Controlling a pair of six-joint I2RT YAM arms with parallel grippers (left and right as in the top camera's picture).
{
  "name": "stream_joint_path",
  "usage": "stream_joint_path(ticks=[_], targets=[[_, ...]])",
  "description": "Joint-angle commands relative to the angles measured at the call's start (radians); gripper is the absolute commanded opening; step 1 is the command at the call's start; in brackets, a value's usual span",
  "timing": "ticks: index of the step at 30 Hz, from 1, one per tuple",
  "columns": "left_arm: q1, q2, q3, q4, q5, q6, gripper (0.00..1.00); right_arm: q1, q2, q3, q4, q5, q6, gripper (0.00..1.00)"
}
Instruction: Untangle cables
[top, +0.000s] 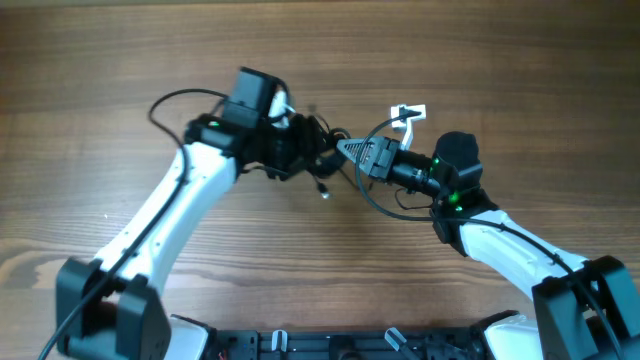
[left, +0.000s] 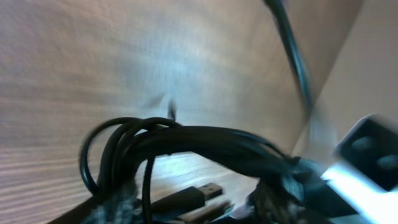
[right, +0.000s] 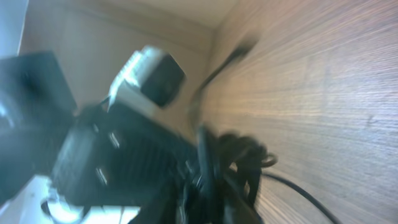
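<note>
We judge the untangling barely begun. The cables (left: 186, 134) form one knotted bundle of overlapping loops, apparently held up off the bench (top: 120, 60), a little left of the white tag (top: 408, 112) and nearer the robot's base than it. The left claw (top: 300, 150) and right claw (top: 345, 148) meet at the bundle from either side. The right is narrow, but the blur hides whether the left is wide or narrow and whether either is opening or gripping, so we cannot tell. One silvery plug end (top: 324, 190) hangs loose, further from the tag. Every cord is yet to be drawn out and laid apart.
</note>
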Motion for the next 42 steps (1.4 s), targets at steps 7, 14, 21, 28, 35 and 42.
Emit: stream_joint_path(ticks=[7, 14, 21, 28, 35, 42], targets=[[0.05, -0.14, 0.005, -0.035, 0.055, 0.002, 0.1, 0.018, -0.005, 0.02, -0.011, -0.004, -0.002, 0.09], [0.057, -0.14, 0.005, -0.086, -0.127, 0.005, 0.31, 0.018, -0.005, 0.02, -0.013, 0.01, -0.004, 0.15], [0.066, -0.133, -0.002, -0.175, -0.187, -0.002, 0.6, -0.041, -0.008, 0.02, -0.134, 0.083, -0.239, 0.7], [-0.004, -0.097, -0.162, -0.206, -0.321, -0.153, 0.46, -0.256, -0.063, 0.02, -0.21, -0.048, -0.307, 0.7], [-0.149, -0.079, -0.399, 0.159, -0.409, -0.152, 0.31, -0.262, -0.073, 0.02, -0.319, -0.041, -0.427, 0.7], [-0.152, 0.037, -0.405, 0.243, -0.457, -0.152, 0.32, -0.262, -0.073, 0.02, -0.319, -0.041, -0.427, 0.69]])
